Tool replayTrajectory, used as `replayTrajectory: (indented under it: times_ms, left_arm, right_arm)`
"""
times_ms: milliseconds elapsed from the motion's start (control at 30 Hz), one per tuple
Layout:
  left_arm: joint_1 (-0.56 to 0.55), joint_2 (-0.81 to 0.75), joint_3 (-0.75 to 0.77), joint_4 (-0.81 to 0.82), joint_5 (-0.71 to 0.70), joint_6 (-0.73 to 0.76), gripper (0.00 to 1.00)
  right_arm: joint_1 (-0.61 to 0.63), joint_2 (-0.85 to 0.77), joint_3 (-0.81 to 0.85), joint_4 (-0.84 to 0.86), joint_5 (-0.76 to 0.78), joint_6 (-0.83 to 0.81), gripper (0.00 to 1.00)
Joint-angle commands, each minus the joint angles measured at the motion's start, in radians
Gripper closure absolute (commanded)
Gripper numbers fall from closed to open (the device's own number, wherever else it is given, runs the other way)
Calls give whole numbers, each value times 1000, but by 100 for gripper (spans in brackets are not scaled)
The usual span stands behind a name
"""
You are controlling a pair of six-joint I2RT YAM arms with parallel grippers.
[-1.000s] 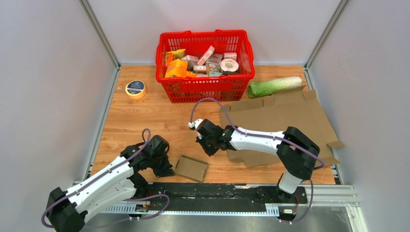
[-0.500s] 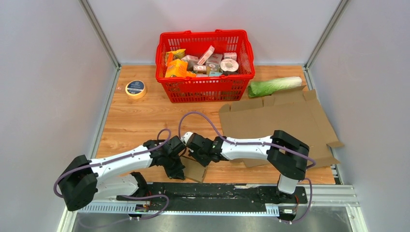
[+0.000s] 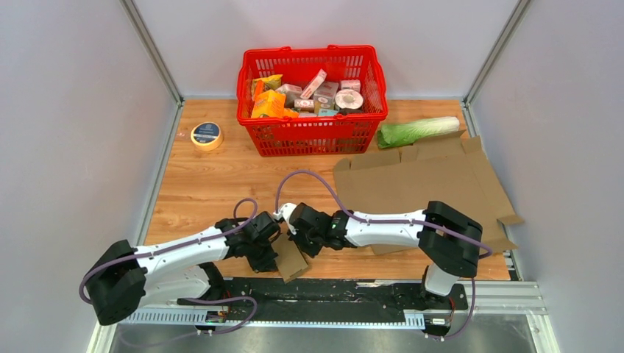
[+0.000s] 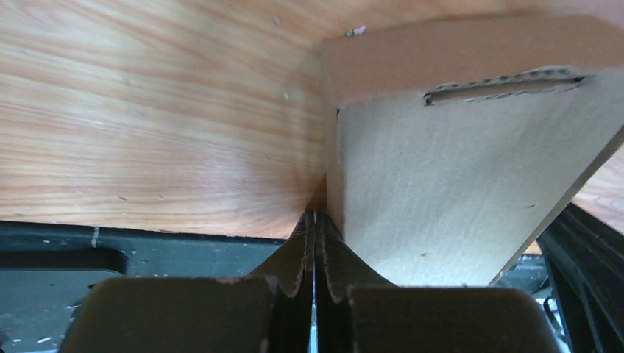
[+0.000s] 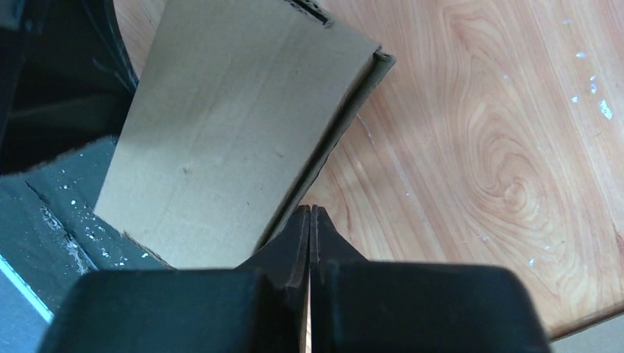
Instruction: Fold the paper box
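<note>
Pale wooden tabletop (image 3: 221, 184) boxed in by grey walls, with a black rail along the near edge. On the left pincer (image 4: 315, 218), finger pressed flat against finger, tips set at the lower left edge of the paper box (image 4: 449, 184). On the right pincer (image 5: 310, 213), likewise pressed together, tips at the box's edge on the opposite side.

From above, both meeting over the box at the near edge of the tabletop, left of centre, the box's near end overhanging the rail. Small, flattened, brown corrugated board, lying about flat, broad face up. Long axis running from the pincers toward the near edge, slanting a little right. Faces plain brown, with a narrow slot (image 4: 500, 82) cut near the top edge in the left wrist view.

Further right, a large unfolded cardboard sheet (image 3: 427, 184) flat on the wood, partly under the right arm. At the back, a red basket (image 3: 316, 136) full of packets, lettering too small to read. Left of it, a tape roll (image 3: 207, 135) with a dark round label, wording illegible. Right of it, a green-and-white leafy vegetable (image 3: 418, 130) just beyond the sheet.
</note>
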Motion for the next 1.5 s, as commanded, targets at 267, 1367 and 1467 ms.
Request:
replayTrajectory:
  times_ms: [267,1367,1467]
  left_arm:
    - [108,-198,-6,-131,-157,80,78]
    - [169,-353,-21,-169,-212,223,54]
    - [168,-433,-53,-30,-85,260,53]
  right_arm:
    - [-149,109,173,-38,32,-13,100]
    - [-266,-110,-34,-86,-147,124,29]
    - [-278,-138,-66,13,-306,177,27]
